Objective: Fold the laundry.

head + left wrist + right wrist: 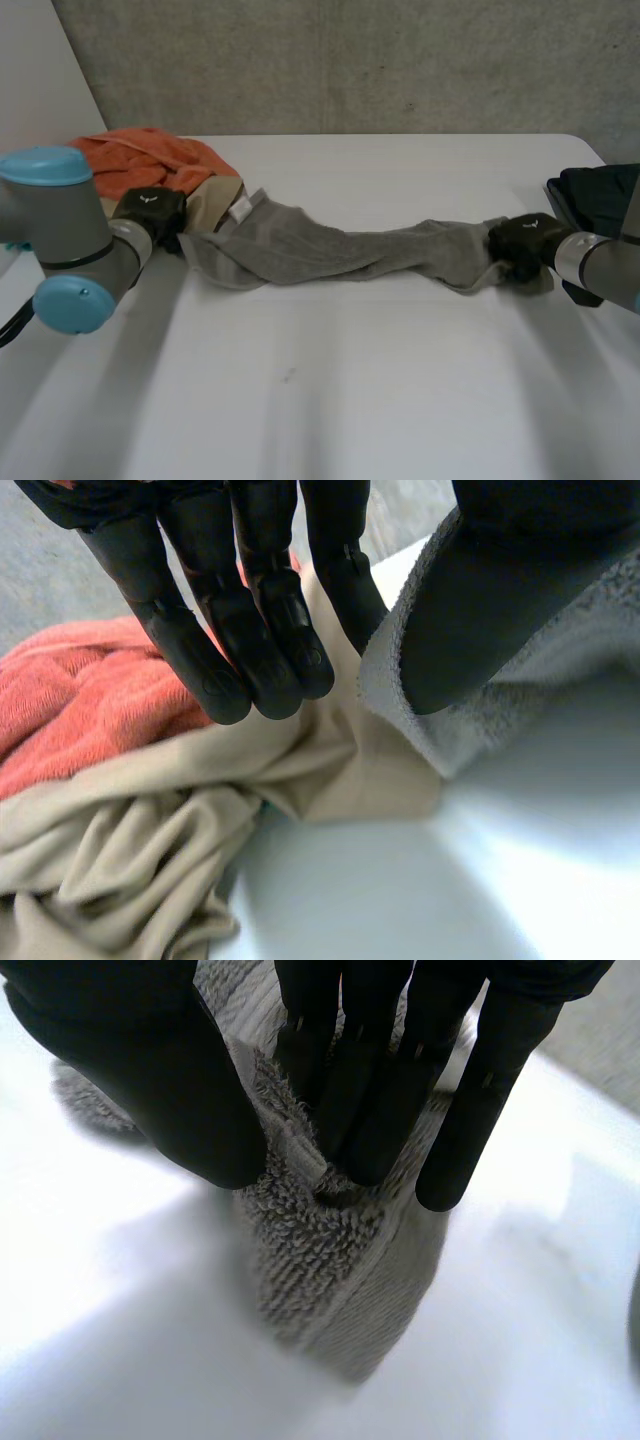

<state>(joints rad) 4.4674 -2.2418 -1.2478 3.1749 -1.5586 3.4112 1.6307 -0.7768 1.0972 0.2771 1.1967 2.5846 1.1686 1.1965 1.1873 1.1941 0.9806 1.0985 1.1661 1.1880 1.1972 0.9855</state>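
Grey towel (350,255): judged soft, limp, light. Left hand (150,212) and right hand (520,243) pinch opposite ends, fingers (360,1100) closed on the cloth. Regrip at corners.

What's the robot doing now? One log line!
left hand: pinches grey towel end | right hand: pinches other end | towel: bunched, lying on table | fold: not done

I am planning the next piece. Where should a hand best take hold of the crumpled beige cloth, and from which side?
Probably the raised folds of the crumpled beige cloth beside the bare white table, approached from the table side. The orange terry towel lies against its far part, and the left hand pinching the grey towel crowds the other end.
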